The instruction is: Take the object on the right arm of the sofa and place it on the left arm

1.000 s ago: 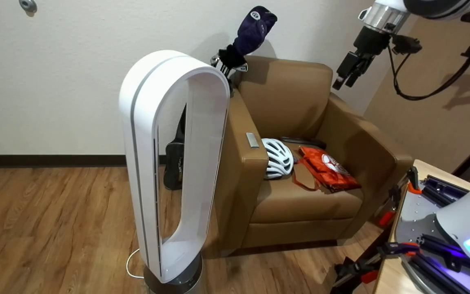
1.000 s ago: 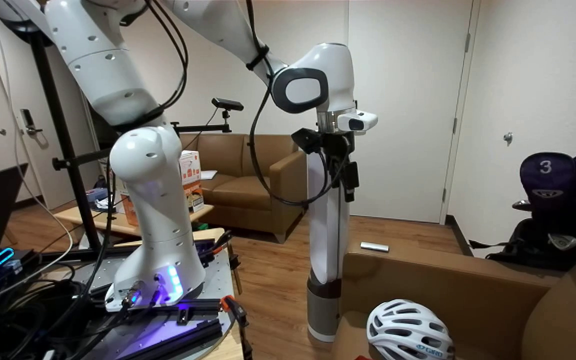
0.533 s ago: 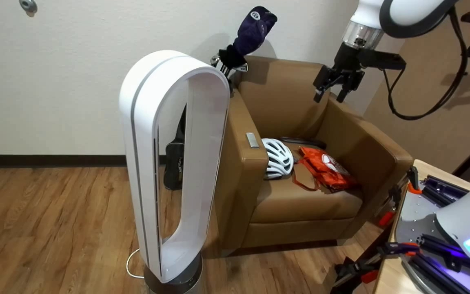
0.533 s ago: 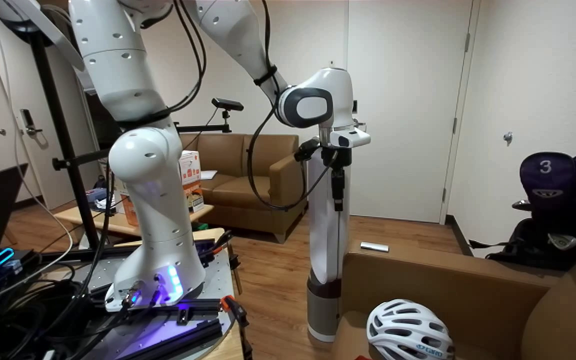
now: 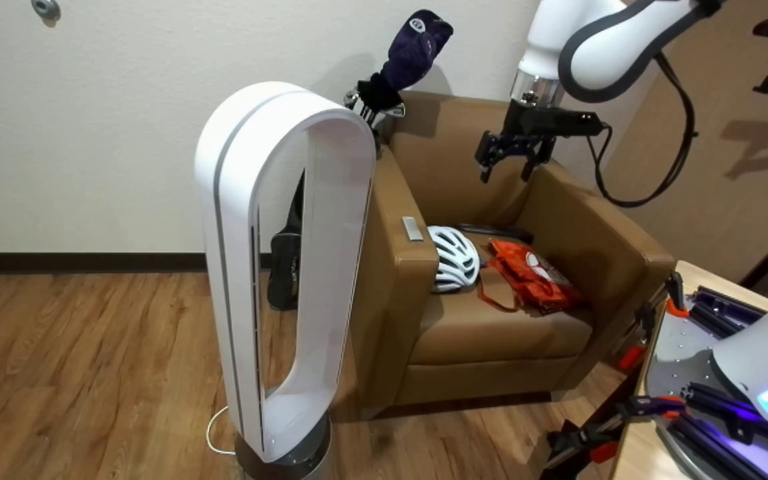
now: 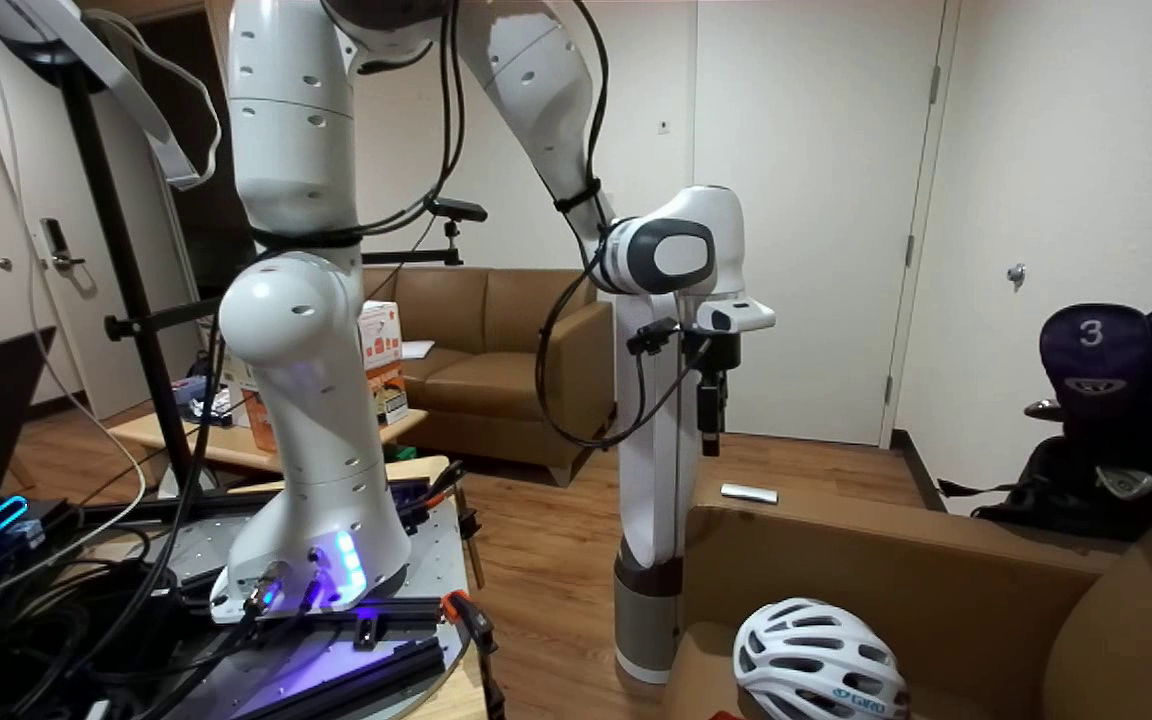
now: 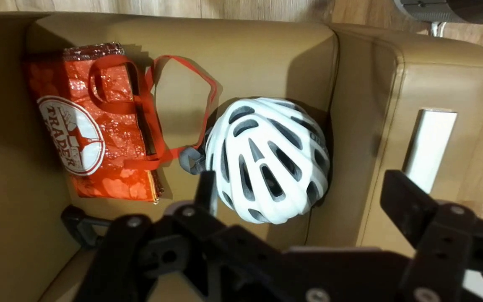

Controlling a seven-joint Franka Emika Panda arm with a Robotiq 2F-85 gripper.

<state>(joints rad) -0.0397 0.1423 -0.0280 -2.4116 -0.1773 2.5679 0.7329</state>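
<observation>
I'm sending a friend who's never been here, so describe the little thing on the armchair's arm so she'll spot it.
Find the brown armchair beside the tall white fan. On the padded arm nearest the fan, toward the front, lies a slim pale bar. It is small and straight-edged, unlike the rounded white helmet and red bag down on the seat.

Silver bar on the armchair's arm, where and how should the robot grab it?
Grip the silver bar by its two long sides near the middle, probably from above: it lies flat, lengthwise along the padded arm, and looks narrow enough for the open hand.
</observation>
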